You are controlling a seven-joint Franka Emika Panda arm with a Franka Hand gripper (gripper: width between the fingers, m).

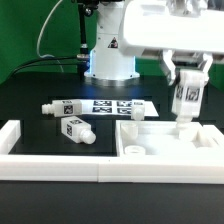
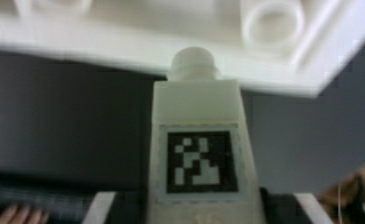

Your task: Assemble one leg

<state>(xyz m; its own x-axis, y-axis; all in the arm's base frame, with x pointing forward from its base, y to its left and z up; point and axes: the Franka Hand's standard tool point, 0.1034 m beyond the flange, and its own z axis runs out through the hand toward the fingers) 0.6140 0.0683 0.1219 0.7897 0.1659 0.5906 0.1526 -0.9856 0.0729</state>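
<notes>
Exterior view first, taking the risks from large to small. On the black desk [image 1: 25,100] the flat white panel [image 1: 170,148] lies against a blocky white rail [image 1: 55,168]. If the arm presses down off-centre, I judge the panel could shift or tip at its edge.

The tool [image 1: 187,88] is clamped on the leg [image 1: 185,112] and holds it upright, narrower stub [image 1: 185,124] pointing down. The stub is close above the panel's far side, at the exterior view's right; I cannot tell whether it touches. In the wrist view the stub [image 2: 197,64] sits beside a round corner hole [image 2: 278,32], not over it. A straight descent would therefore likely land on flat plastic and jam, or twist the leg in the grip. Smooth plastic in a narrow pinch may also slip while being pressed home.

- **Desk:** matte and dark.
- **Panel:** thick, hard white plastic with raised rims and round holes.
- **Rail:** the same plain white, square-edged.
- **Marker board [image 1: 118,105]:** thin and flat, printed with black-and-white tags.
- **Spare legs:** one spare leg [image 1: 62,108] and a second spare leg [image 1: 76,128] lie on their sides, well apart from the panel.
- **Leg shape:** each is chunky and flat-faced and carries square code tags.
- **Stub:** round, smooth and domed at its tip
</notes>
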